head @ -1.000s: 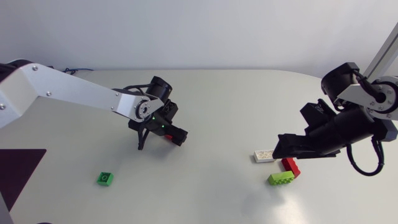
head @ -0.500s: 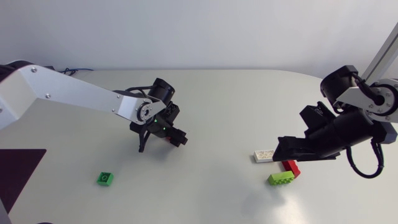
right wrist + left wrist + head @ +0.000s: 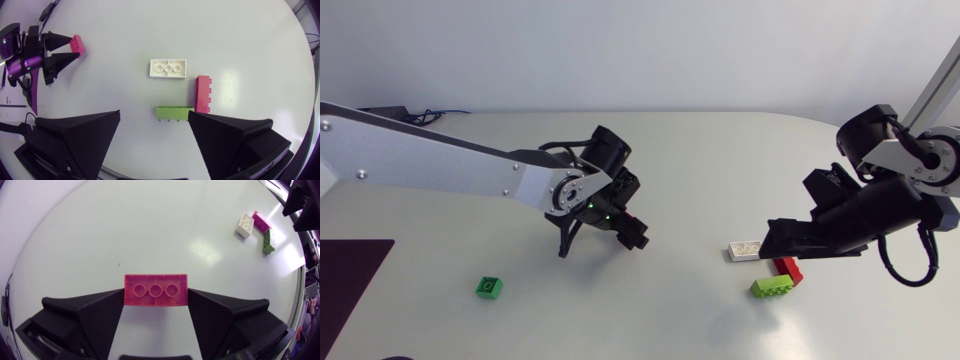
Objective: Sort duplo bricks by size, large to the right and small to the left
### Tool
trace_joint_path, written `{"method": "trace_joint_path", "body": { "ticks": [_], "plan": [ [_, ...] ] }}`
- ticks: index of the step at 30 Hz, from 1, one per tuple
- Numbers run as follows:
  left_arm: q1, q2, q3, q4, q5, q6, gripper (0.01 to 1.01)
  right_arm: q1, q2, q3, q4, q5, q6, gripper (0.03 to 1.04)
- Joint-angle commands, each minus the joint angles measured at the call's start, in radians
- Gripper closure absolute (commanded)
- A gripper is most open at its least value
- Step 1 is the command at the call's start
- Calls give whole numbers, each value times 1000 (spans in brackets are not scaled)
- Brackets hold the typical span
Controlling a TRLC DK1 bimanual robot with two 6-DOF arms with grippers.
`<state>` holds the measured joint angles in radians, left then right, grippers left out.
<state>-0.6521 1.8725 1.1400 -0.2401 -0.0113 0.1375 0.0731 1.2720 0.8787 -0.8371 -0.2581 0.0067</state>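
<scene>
Pink brick point(image 3: 156, 290), pinched tight in my left pincer point(image 3: 635, 237), just swung right toward the big-brick pile point(image 3: 786, 266), so delivery's close-ish.

pink brick point(image 3: 156, 290) gripped between fingers point(image 3: 95, 315), underside toward camera; white brick point(image 3: 245, 224), magenta brick point(image 3: 261, 221), green brick point(image 3: 268, 242) clustered well ahead.

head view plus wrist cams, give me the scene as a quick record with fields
left gripper: shut on pink brick, held above the table
right gripper: open, over the right-hand bricks
right-hand bricks: white brick, pink-red brick, lime brick, all long, close together
left side: small green brick, alone
table: white
</scene>
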Motion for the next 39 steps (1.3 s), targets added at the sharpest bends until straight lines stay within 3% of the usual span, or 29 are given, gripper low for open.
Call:
{"method": "trace_joint_path", "body": {
  "ticks": [1, 9, 19, 21, 26, 30, 33, 39],
  "plan": [
    [-40, -24, 41, -10, 22, 16, 770, -12, -17, -24, -23, 2, 3, 85],
    [-187, 31, 102, -10, 114, 45, 770, -32, -25, -7, -33, 2, -1, 85],
    [-231, 146, 236, -82, 157, 74, 748, -53, -36, -9, -48, 2, -8, 85],
    [-239, 159, 256, -111, 159, 74, 654, -58, -45, -7, -53, 2, -11, 85],
    [-253, 157, 268, -120, 159, 76, 220, -58, -49, 0, -60, 2, -14, 85],
    [-271, 177, 300, -151, 160, 79, 202, -55, -49, -6, -59, 0, -13, 85],
    [-279, 195, 334, -194, 162, 86, 52, -50, -46, -4, -59, 0, -11, 85],
    [-287, 254, 391, -263, 163, 96, 52, -52, -49, -17, -60, 2, -14, 85]
  ]
}}
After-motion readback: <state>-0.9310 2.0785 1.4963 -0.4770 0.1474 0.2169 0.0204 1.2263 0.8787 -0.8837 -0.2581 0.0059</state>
